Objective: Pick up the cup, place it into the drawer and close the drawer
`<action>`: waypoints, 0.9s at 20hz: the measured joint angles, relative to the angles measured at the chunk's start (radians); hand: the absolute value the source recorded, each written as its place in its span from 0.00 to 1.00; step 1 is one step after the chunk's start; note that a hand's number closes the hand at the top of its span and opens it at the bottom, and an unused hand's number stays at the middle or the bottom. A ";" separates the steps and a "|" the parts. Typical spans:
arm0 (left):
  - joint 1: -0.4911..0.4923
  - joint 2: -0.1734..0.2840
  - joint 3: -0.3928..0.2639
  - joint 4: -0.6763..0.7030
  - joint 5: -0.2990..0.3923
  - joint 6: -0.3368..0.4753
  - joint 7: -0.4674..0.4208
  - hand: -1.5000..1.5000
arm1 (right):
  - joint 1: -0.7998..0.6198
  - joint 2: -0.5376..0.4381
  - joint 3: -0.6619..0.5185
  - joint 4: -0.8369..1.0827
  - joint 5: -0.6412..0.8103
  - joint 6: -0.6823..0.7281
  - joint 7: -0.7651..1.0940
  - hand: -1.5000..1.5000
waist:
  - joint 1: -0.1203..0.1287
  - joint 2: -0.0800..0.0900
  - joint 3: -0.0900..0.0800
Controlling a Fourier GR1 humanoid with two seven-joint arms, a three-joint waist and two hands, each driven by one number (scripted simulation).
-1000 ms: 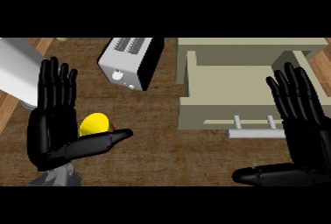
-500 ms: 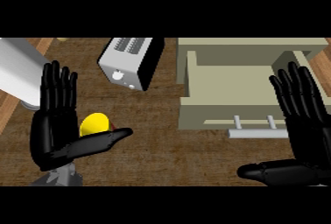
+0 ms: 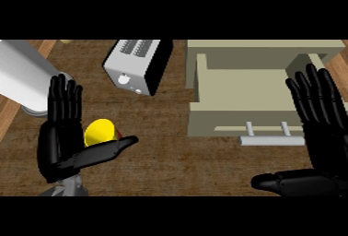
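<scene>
Nearest the lower edge, the left hand (image 3: pixel 65 133) is seen at the left of the head view with its fingers straight and pointing up the view and its thumb stretched out to the right; nothing is held in it. The right hand (image 3: pixel 319 133) is seen at the right edge in the same open pose, fingers up and thumb lying across toward the left, also holding nothing. Just beside the left hand, in the angle between its fingers and its thumb, the yellow cup (image 3: pixel 100 132) is found on the brown wooden surface (image 3: pixel 176 156); part of it is hidden by the thumb, so contact cannot be judged, and no fingers are curled round it. The cup lies to the right of the left palm and well apart from the right hand, so the left hand is judged the nearer 1 for the pick. The cup's long axis appears to run up and down the view, slightly tilted, though whether it stands or lies cannot be told. Farther off and to the right, the beige drawer (image 3: pixel 238 117) is pulled open, its handle (image 3: pixel 272 139) facing the robot, just beside the right hand. Beyond the cup, a toaster (image 3: pixel 136 64) is set, and a white appliance (image 3: pixel 24 78) is seen at far left.
</scene>
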 measured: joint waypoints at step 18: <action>0.140 0.014 0.100 0.243 0.112 -0.073 -0.256 0.00 | -0.021 0.005 -0.014 0.005 -0.003 0.003 0.021 0.00 | 0.001 0.000 0.000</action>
